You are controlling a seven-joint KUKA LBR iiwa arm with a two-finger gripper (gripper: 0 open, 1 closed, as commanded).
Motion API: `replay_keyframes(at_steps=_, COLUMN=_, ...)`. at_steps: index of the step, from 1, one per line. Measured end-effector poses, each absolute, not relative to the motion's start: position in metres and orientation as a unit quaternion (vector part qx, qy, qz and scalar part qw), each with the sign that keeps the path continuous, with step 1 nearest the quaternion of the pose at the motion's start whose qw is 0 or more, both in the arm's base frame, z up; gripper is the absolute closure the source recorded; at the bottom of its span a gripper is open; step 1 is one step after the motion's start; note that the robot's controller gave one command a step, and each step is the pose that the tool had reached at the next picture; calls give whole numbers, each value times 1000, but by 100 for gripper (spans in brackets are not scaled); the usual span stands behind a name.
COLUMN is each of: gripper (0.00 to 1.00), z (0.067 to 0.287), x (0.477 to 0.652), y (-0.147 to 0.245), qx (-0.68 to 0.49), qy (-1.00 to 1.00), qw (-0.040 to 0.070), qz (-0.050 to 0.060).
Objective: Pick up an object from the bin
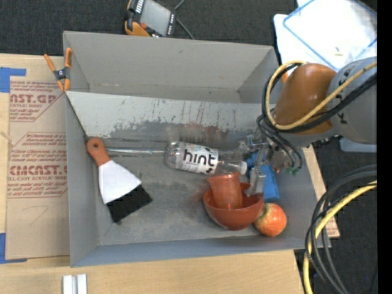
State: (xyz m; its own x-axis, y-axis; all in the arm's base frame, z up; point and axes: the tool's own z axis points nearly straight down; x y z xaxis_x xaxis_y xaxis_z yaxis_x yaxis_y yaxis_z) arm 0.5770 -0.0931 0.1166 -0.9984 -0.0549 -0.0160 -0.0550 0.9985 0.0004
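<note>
My gripper hangs low at the bin's right side, just right of an orange cup that stands in a red-orange bowl. A flat blue thing lies right beside the gripper, partly hidden by it. A clear bottle with "hint" printed on it lies on its side to the left, its cap end pointing toward the gripper. A red and yellow apple rests against the bowl's right rim near the bin's front right corner.
A brush with an orange handle, white body and black bristles lies at the left of the bin. The arm with its orange cover and cables comes in over the bin's right wall. Bare floor lies between the brush and the bowl.
</note>
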Motion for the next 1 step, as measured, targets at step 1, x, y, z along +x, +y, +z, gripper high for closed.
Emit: replay_keyframes(at_steps=1, gripper=0, z=71, x=572, y=-119, qx=-76, qy=997, qw=8, qz=2)
